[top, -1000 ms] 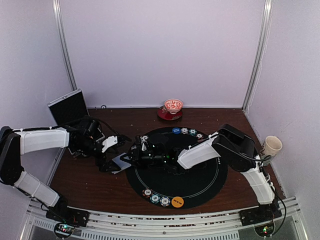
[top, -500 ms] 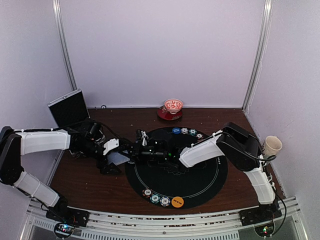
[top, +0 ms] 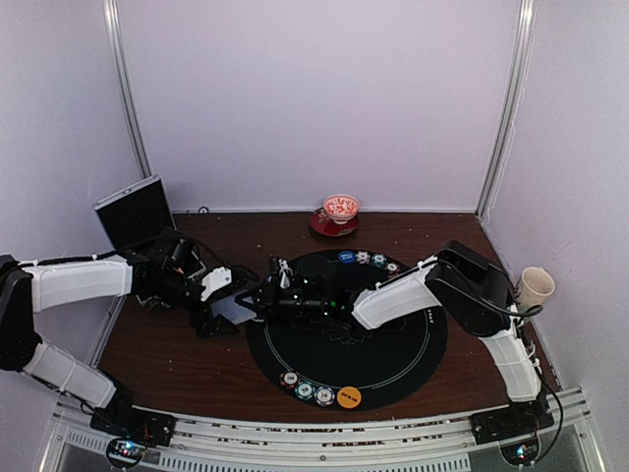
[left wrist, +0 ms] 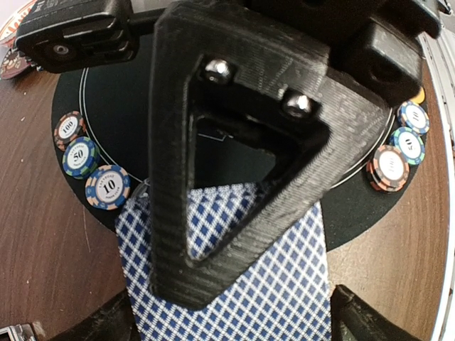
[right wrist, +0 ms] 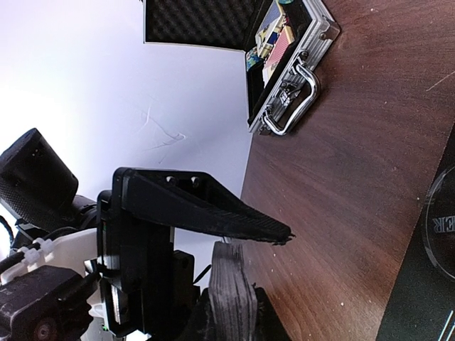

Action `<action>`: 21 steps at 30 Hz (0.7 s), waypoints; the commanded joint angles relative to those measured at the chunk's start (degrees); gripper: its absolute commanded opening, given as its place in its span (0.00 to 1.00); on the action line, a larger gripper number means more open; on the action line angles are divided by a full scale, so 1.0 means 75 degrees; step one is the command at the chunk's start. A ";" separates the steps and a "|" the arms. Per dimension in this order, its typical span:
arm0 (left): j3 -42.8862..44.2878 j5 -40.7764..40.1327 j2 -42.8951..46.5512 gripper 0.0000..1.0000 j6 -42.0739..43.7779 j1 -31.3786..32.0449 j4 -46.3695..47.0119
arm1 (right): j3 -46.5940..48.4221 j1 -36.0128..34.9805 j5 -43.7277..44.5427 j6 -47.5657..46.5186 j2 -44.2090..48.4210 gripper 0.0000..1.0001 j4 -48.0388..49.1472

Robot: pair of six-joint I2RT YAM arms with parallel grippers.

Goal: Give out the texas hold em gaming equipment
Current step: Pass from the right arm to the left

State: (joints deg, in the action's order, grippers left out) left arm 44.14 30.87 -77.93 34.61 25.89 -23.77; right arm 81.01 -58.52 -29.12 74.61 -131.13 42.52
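Brown wood table, big black round mat. Near rim: row of striped poker chips. Further, over mat's left rim: left gripper grips blue-white checked card deck by side edges. Right gripper at deck top; grip unclear. Cards look thin, slippery, bendy: pinch one corner softly.

Overhead view, as I see it from my console. At 9 o'clock, left arm: white shell links, black joints, thin black cables at the wrist. At 3 o'clock, right arm: matching white shells, bulky black elbow. At 6 o'clock, bases with green lights. Left wrist view: black, layer-ribbed triangular finger, two silver screw heads toward 12 o'clock.
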 commanded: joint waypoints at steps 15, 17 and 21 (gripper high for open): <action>-0.0025 -0.0039 -0.0180 0.61 -0.0183 0.0034 0.0407 | 0.0084 -0.0002 0.0040 -0.0076 0.0107 0.00 0.0179; -0.0026 -0.0027 -0.0186 0.57 -0.0191 0.0039 0.0421 | 0.0085 -0.0002 0.0029 -0.0078 0.0095 0.00 0.0162; -0.0055 -0.0048 -0.0184 0.56 -0.0214 0.0044 0.0459 | 0.0074 0.0027 -0.0004 -0.0085 0.0076 0.16 0.0172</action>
State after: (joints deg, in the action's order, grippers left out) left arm 44.12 30.63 -78.96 32.21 25.98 -23.51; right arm 81.01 -58.43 -28.32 73.23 -131.15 41.82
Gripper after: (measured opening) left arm 0.643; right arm 0.113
